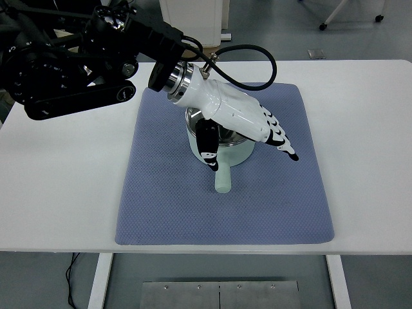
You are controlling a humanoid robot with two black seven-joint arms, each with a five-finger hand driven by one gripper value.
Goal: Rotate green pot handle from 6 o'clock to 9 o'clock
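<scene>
A pale green pot (233,153) stands in the middle of a blue-grey mat (161,193). Its short handle (223,181) points toward the table's front edge, about 6 o'clock. My left hand (248,145), white with black fingertips, hovers right over the pot and hides most of its rim and inside. The fingers (283,143) stretch out past the pot's right side, and the thumb (208,149) hangs down at its left side near the handle's root. Nothing is held in the hand. The right arm does not show.
The mat lies on a white table (58,193). My black left arm (77,71) crosses the table's back left corner. Beyond the far edge stand a white cabinet (193,16) and a wheeled frame's legs (351,16).
</scene>
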